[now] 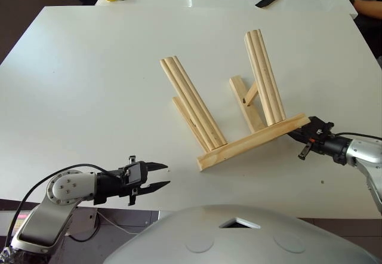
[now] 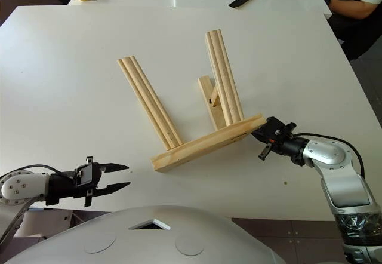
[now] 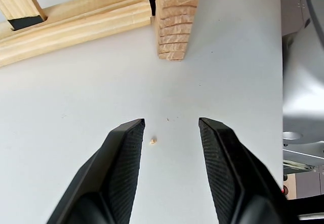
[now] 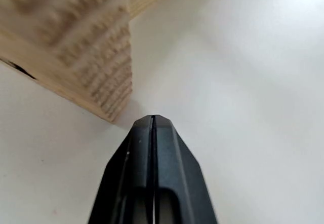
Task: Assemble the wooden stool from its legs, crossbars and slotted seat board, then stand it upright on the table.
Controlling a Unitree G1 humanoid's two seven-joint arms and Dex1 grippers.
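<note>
My left hand (image 1: pixel 167 175) is spread, low over the surface (image 1: pixel 89 85) at the near edge. My right hand (image 1: pixel 293 134) is pressed together, tip just beside the seat board (image 1: pixel 250 141) end. The stool (image 1: pixel 262 79) lies on its side, legs (image 1: pixel 192 104) pointing away.

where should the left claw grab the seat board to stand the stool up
Probably by its free left end, from the robot's left. The seat board rests on its long edge, that end facing the open left claw; the legs crowd its far face, and the right claw is at the other end.
</note>
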